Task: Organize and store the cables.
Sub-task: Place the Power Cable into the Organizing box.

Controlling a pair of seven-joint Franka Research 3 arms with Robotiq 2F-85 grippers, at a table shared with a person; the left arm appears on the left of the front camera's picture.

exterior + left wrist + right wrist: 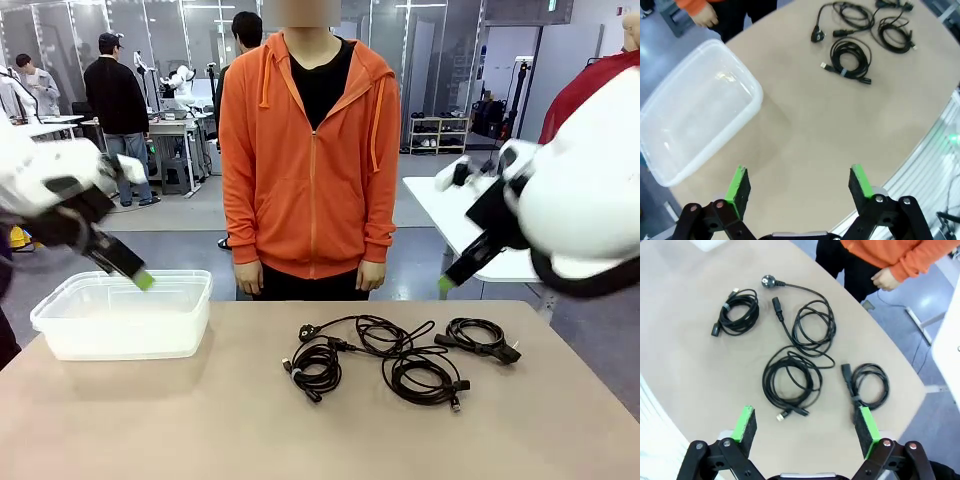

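Several black cables lie on the tan table (200, 420) to the right of its middle. In the front view they are a small tight coil (318, 368), a loose cord with a round plug (372, 335), a wider coil (425, 375) and a small coil (480, 338) at the far right. The right wrist view looks down on them: small coil (738, 312), plug cord (812, 330), wide coil (790, 382), right coil (870, 385). My right gripper (805, 415) hangs open above them, holding nothing. High over the left side, my left gripper (799, 175) is open and empty.
A clear plastic bin (120, 315) stands empty at the table's left, below the left gripper (140, 278). A person in an orange hoodie (310, 150) stands at the far edge with hands down. The right gripper (450, 280) is raised at the right.
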